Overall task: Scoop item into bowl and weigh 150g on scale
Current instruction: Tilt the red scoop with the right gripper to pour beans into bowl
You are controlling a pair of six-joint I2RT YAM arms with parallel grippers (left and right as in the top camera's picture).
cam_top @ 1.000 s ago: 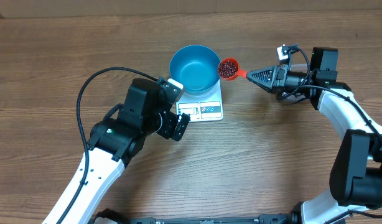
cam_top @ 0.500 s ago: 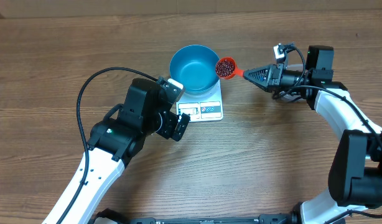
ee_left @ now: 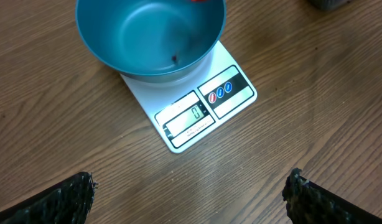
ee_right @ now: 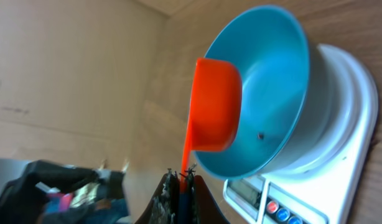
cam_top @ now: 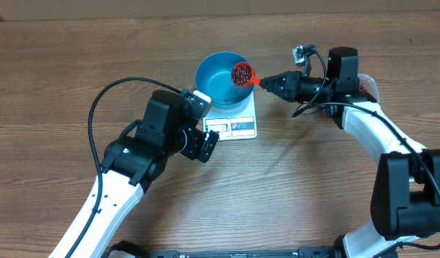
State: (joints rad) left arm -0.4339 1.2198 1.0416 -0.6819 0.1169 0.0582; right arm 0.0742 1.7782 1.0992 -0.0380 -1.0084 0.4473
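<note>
Tipping the load is judged to be the step in hand. The right pincer [cam_top: 269, 82] is clenched on the handle of the orange scoop [ee_right: 216, 106], which carries a heap of beans [cam_top: 241, 73].

The scoop's long axis runs from the pincer leftward. The handle crosses the right rim of the blue bowl [cam_top: 214, 84] and the cup sits above the bowl's interior, just inside that rim. The bowl rests on the white scale [cam_top: 240, 127]. It is almost empty, with one bean [ee_left: 173, 59] on its floor.

The coming move calls for a roll about the handle axis, with the cup kept inside the rim, since beans spilled outside the bowl would land on the bench [cam_top: 62, 72].

The left pincer [ee_left: 191, 199] is released, its jaws spread wide. It hovers off the scale's display edge, apart from it, and the right arm is the nearer one. Open bench lies all round the scale.
</note>
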